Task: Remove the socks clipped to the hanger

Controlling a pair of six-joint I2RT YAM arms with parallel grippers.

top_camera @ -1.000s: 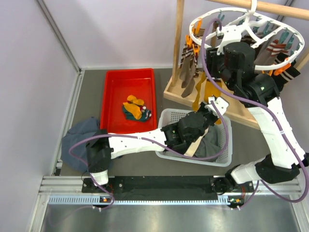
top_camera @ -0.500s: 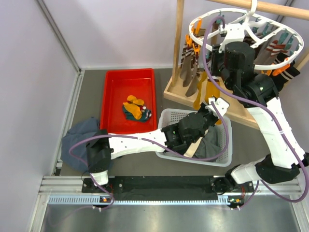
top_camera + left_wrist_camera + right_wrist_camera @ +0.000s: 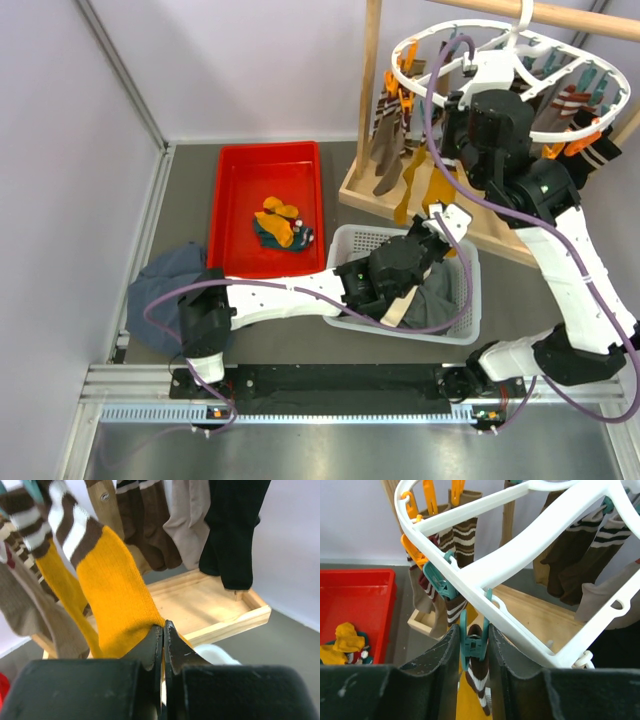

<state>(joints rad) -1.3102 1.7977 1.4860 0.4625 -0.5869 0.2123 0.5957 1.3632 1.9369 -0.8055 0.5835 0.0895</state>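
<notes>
The white oval hanger (image 3: 402,62) hangs from a wooden pole at the top right, with several socks clipped round its rim. My left gripper (image 3: 428,212) is shut on the toe of a mustard sock (image 3: 115,595) with a brown-white striped cuff, which hangs from the hanger. My right gripper (image 3: 452,90) is up at the hanger's near rim. In the right wrist view its fingers (image 3: 447,655) press both sides of a teal clip (image 3: 474,647) that holds the same striped cuff under the hanger's crossbar (image 3: 520,555).
A red tray (image 3: 232,200) holds a few mustard and teal socks (image 3: 280,225). A white basket (image 3: 465,300) with dark clothes lies under my left arm. A blue-grey garment (image 3: 165,280) lies at the left. The wooden rack's post (image 3: 372,90) and base (image 3: 215,605) stand behind the socks.
My right gripper has moved up and a little to the right, and the hanger has shifted slightly with it. My left arm has stayed put.
</notes>
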